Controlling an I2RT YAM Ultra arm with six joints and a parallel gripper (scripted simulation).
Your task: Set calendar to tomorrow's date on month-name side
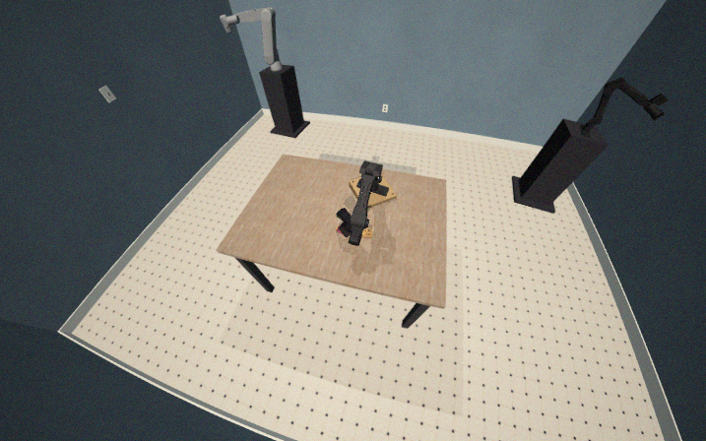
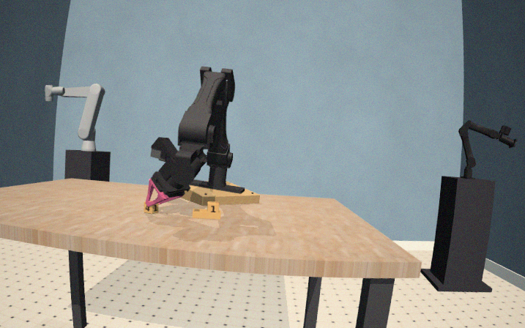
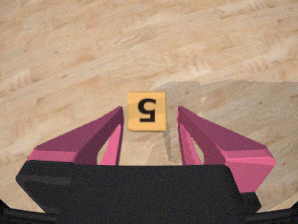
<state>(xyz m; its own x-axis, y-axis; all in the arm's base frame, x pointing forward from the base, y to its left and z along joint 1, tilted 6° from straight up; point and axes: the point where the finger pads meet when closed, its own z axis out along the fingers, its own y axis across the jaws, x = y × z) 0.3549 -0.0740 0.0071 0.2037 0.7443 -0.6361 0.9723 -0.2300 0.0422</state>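
Observation:
A loose yellow cube [image 2: 151, 209] [image 3: 146, 111] lies on the table, off the tray. The exterior view shows a 4 and a 1 on its sides; the wrist view shows a 5 on top, upside down there. My gripper [image 3: 150, 112] [image 2: 146, 204] is open, its pink fingers low on either side of this cube, with a gap at each side. The tray [image 2: 200, 214] stands on the table to the right of the cube in the exterior view. One cube [image 2: 213, 208] stands at its right end showing a 1; its left part is empty. In the top view the arm hides much of this.
My arm's base stands on a yellow wooden plate [image 1: 381, 199] [image 2: 231, 200] behind the tray, on the wooden table [image 1: 289, 219] [image 2: 93, 211]. Two other arms stand on dark pedestals [image 1: 284, 100] [image 1: 560, 163] away from the table.

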